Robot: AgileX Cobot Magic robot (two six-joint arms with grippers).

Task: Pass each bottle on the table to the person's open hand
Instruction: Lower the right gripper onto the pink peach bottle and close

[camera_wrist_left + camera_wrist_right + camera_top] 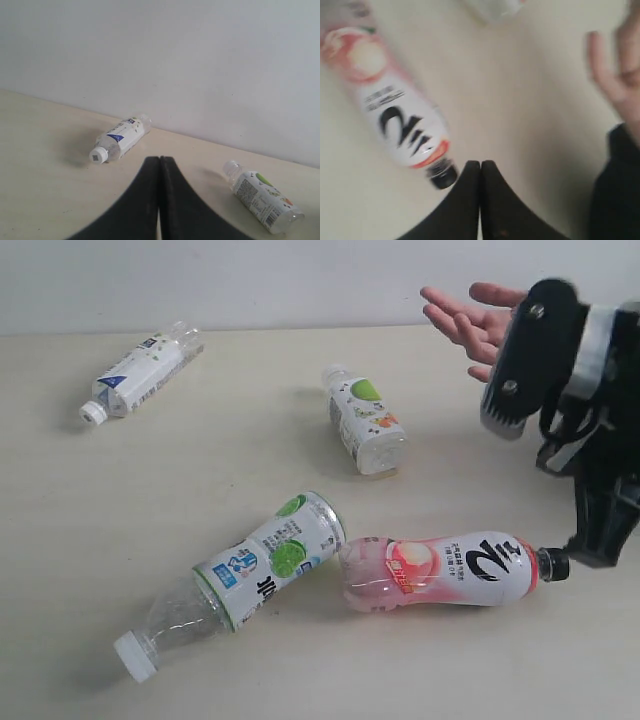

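Your right gripper (pixel 480 162) hangs well above the surface (pixel 100 500), jaws pressed together and empty, tips above the black cap (pixel 553 563) of the pink-white bottle (pixel 450 570), which lies on its side. Your left gripper (pixel 159 158) also has its jaws pressed together on nothing. The person's open hand (pixel 470 320) hovers with fingers spread at the far right. The lime-print bottle (pixel 255 565) lies with its base against the pink-white one. The white-blue label bottle (pixel 140 373) and the small white bottle with green fruit (pixel 365 420) lie well apart, farther back. Bare pale beige surface stays open at left. A plain white wall (pixel 250 280) backs it.
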